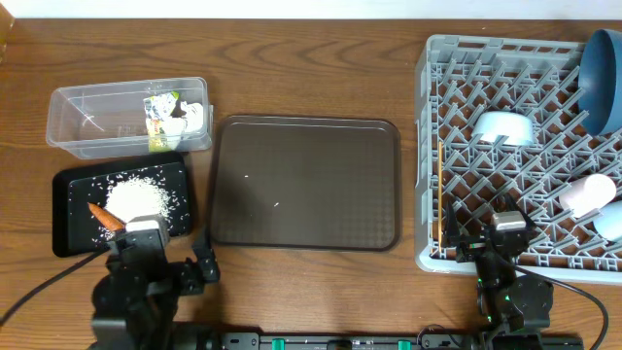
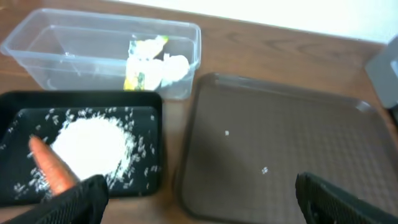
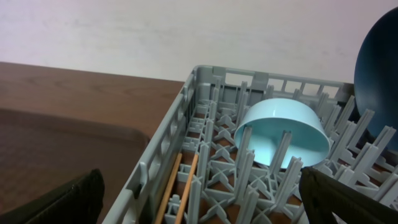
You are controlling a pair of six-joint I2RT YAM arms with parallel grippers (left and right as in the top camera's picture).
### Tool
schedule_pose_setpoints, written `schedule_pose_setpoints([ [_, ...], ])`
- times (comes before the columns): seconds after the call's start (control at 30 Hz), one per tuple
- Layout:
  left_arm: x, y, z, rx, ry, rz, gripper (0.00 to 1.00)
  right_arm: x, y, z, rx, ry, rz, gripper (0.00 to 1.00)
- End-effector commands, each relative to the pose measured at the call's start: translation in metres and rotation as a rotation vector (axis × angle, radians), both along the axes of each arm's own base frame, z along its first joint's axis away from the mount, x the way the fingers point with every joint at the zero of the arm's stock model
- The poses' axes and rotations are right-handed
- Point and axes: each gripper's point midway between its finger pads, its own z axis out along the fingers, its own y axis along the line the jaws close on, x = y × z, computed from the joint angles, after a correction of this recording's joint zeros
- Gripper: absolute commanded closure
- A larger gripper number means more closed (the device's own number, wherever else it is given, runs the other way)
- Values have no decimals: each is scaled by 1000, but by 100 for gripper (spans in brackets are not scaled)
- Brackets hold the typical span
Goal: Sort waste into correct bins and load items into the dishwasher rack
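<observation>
We judge the loose white rice [image 1: 136, 199] the awkward one to handle: light, grainy and not something two fingers can pinch, so it is better tipped or swept than grasped. The orange carrot stick [image 1: 104, 216] beside it looks firm and light and would take a pinch across its middle. Both lie in the black tray [image 1: 68, 209] at the near left, the rice as a white heap with scattered grains around it. A couple of specks, perhaps grains, sit on the brown serving tray [image 1: 306, 185]. Just beyond, the clear tub [image 1: 87, 107] holds the yellow-green wrapper [image 1: 160, 122] and a white paper wad [image 1: 190, 117], both soft and nearly weightless. At the right, the grey rack [image 1: 432, 146] carries the hard, smooth, breakable pieces, best taken by the rim: a pale blue bowl [image 1: 503, 127] upturned on the pegs, the dark blue plate [image 1: 603, 83] in the far corner, and the pink-white cup [image 1: 588, 192]. The thin, stiff chopsticks [image 1: 441, 194] lie along its left wall. The left gripper [image 1: 146, 231] hangs over the tray's near edge and the right gripper [image 1: 508, 226] over the rack's near edge, both spread wide and holding nothing.
</observation>
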Motion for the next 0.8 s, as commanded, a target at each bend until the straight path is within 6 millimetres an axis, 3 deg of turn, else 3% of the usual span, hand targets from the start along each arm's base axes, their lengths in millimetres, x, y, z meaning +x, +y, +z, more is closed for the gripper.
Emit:
schedule_pose_setpoints([
  [0.0,9,3,-21,8,-73,15,2,0,0,0,-15,-4,6,1],
  [0.2,37,2,-40,3,-242,16,2,0,0,0,-15,-4,6,1],
  [0.47,63,1,-39,21,-471,10,2,0,0,0,-15,-4,6,1],
  [0.67,66,1,-52,60,-464,-5,2,0,0,0,-15,-4,6,1],
  [0.77,64,1,-76,53,-368,-6,2,0,0,0,-15,-4,6,1],
])
